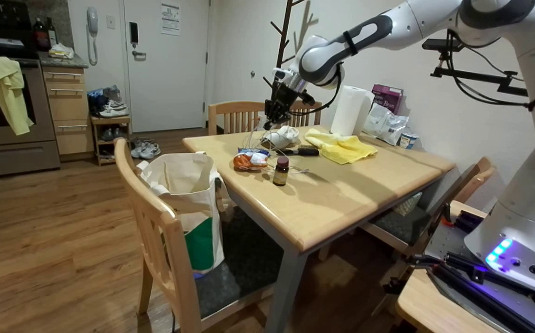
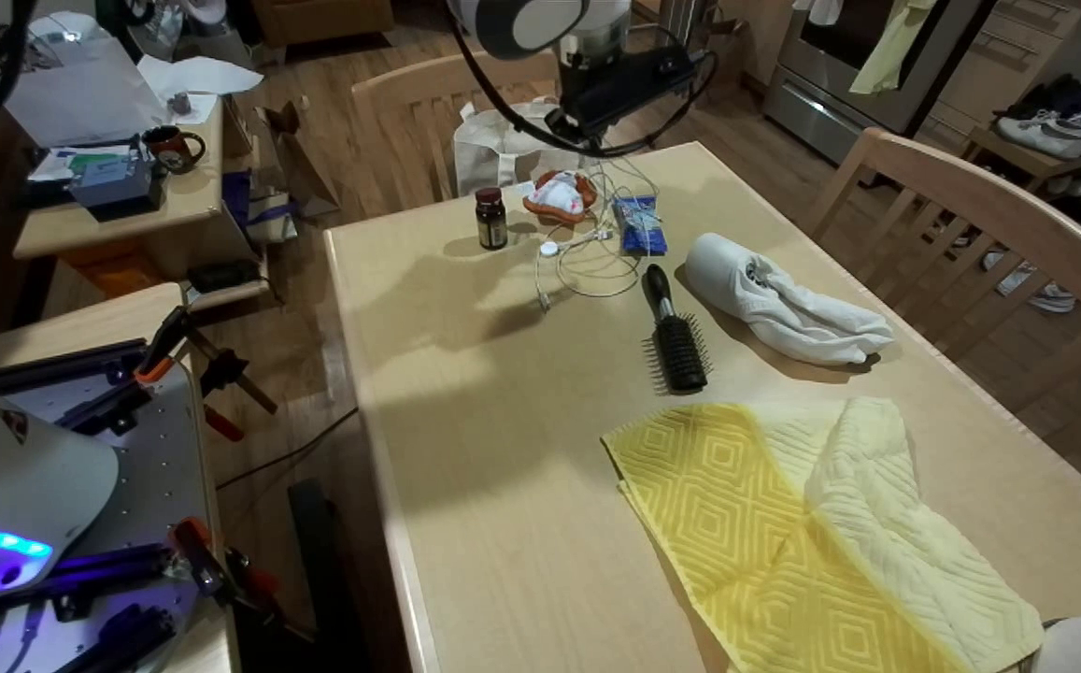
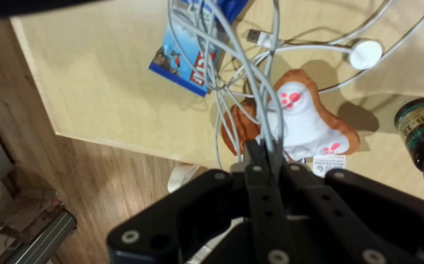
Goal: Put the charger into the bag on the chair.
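The charger is a tangled white cable with a round white puck (image 3: 365,54) and a USB plug (image 3: 265,39). My gripper (image 3: 265,150) is shut on several strands of its cable; the gripper also shows in an exterior view (image 1: 267,124). Loops hang from the fingers, and the puck end lies on or just over the table, seen in an exterior view (image 2: 548,250). The open white bag (image 1: 188,203), with a green patch, stands upright on the chair (image 1: 175,231) by the table's end. The bag also shows behind the table in an exterior view (image 2: 489,154).
Below the gripper on the table (image 2: 465,393) lie an orange-and-white plush toy (image 3: 303,117) and a blue packet (image 3: 186,55). A dark bottle (image 1: 281,172) stands nearby. A hairbrush (image 2: 680,355), a white cloth bundle (image 2: 774,308) and a yellow cloth (image 2: 764,533) lie farther along.
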Controlling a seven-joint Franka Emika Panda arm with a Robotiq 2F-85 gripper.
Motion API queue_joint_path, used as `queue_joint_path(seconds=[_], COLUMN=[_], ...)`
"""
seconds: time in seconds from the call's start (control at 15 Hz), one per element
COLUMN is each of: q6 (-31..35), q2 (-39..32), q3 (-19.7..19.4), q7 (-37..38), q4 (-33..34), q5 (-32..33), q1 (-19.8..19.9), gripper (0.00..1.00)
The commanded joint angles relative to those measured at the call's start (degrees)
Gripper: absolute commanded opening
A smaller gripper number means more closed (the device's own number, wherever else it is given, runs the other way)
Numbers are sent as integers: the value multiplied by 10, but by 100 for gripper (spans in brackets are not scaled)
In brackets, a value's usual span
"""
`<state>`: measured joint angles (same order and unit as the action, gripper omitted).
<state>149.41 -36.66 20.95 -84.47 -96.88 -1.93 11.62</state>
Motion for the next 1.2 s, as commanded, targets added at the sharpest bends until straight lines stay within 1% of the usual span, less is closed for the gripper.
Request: queue_joint_path(seconds=[0.0,0.27,0.6,0.87,1.13], q6=[3,-1,-15,-36,-54], q2=[18,27,48,65,77], q3=[33,79,104,97,76], q7=[-85,-201,-320,-372,-390], q4=[13,44,95,141,183], q5=[-52,-112,-164,-173,-168], q1=[18,30,20,-7,-39], gripper=[6,7,6,6,6])
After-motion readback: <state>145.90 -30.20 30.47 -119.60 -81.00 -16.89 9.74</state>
